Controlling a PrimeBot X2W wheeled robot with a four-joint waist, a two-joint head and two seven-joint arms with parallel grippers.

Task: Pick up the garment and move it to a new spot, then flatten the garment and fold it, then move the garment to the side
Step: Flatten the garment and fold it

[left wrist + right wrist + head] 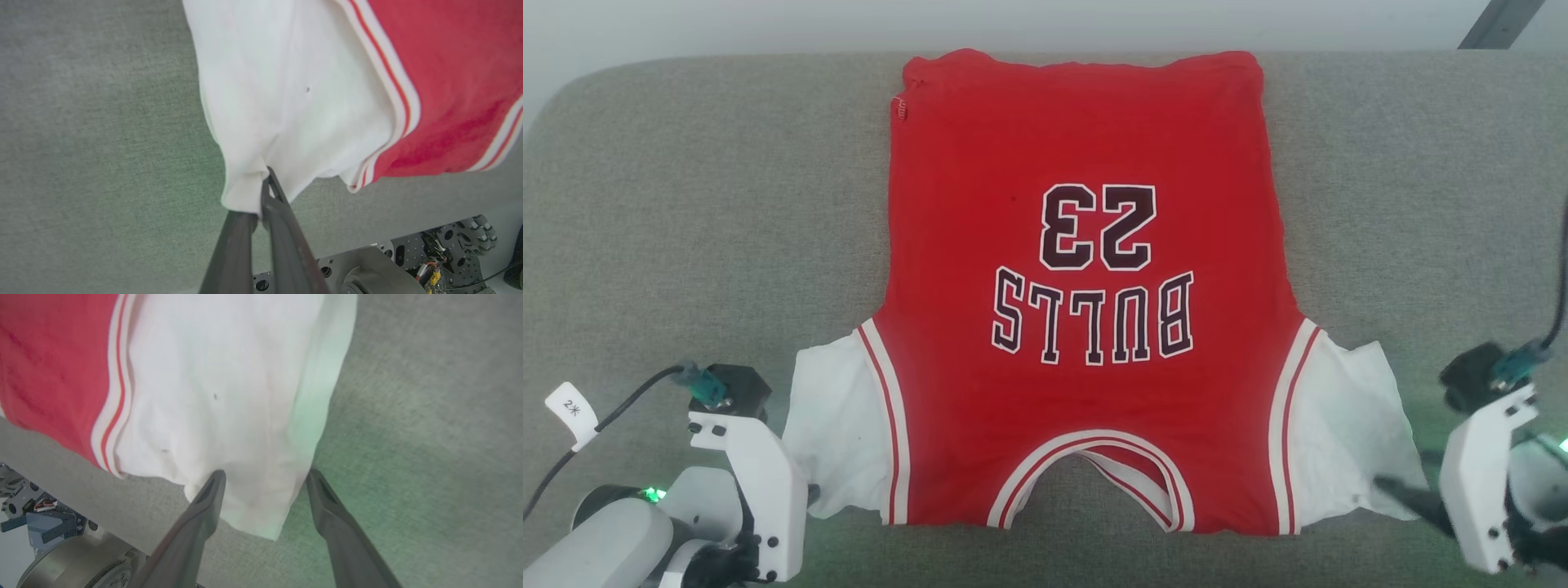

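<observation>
The garment (1086,139) lies spread flat on the grey table (686,229), red with white short sleeves, its lettering upside down to me and its neckline at the near edge. My left gripper (267,183) is shut on the near corner of the left white sleeve (286,102); in the head view it sits at that sleeve's lower corner (810,492). My right gripper (265,475) is open, its two fingers standing either side of the near corner of the right white sleeve (229,396). One dark finger (1401,490) lies by that sleeve's edge.
The garment's hem reaches close to the table's far edge (768,59). Bare grey cloth stretches left and right of the garment. A tagged cable (572,408) trails by my left wrist. The robot's base (408,261) shows below the near edge.
</observation>
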